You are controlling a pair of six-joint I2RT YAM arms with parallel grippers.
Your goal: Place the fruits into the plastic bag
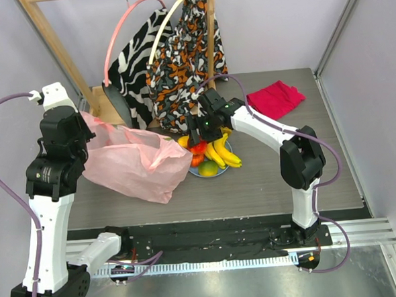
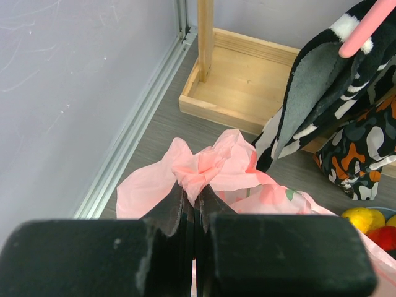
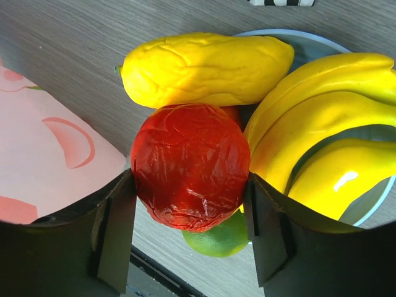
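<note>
At the blue plate (image 3: 309, 38), my right tool (image 3: 189, 216) grips the red apple (image 3: 189, 164); my left tool (image 2: 195, 204) pinches the plastic bag (image 2: 210, 164) by its bunched rim. Apple step underway. Next: lift, carry left into bag.

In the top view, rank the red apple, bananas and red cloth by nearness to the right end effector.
1. The red apple, between the fingers of the right end effector.
2. The bananas, just right of it.
3. The red cloth, far back right.
</note>
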